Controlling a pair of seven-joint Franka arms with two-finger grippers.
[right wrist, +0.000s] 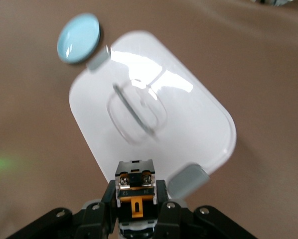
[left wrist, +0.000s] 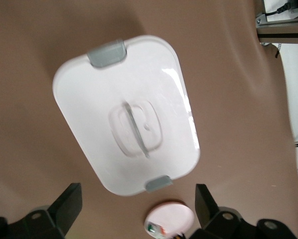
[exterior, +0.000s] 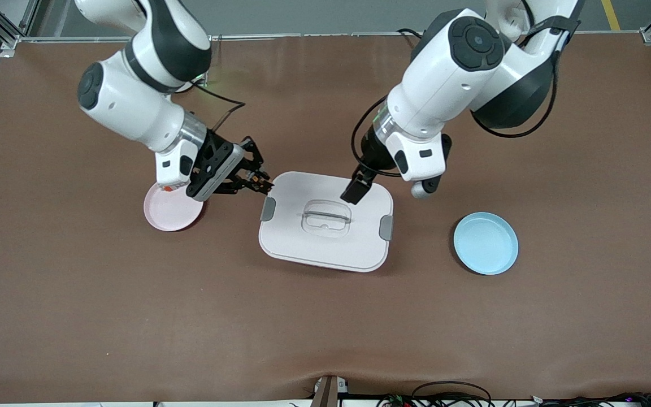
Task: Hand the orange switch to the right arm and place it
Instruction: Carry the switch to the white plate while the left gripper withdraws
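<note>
The orange switch (right wrist: pixel 134 195), a small black block with an orange face and two screws, sits clamped between my right gripper's fingers. In the front view it (exterior: pixel 257 181) hangs just off the right-arm end of the white lidded box (exterior: pixel 359 249), beside the pink plate (exterior: pixel 166 213). My right gripper (exterior: pixel 261 182) is shut on it, which also shows in the right wrist view (right wrist: pixel 135 199). My left gripper (exterior: pixel 354 192) is open and empty, held above the box lid; its fingers (left wrist: pixel 69 206) stand wide apart.
A blue plate (exterior: pixel 485 243) lies toward the left arm's end of the table. The white box (left wrist: pixel 89 119) has grey clasps at both ends and a recessed handle. The pink plate (left wrist: pixel 170 215) shows in the left wrist view. Brown cloth covers the table.
</note>
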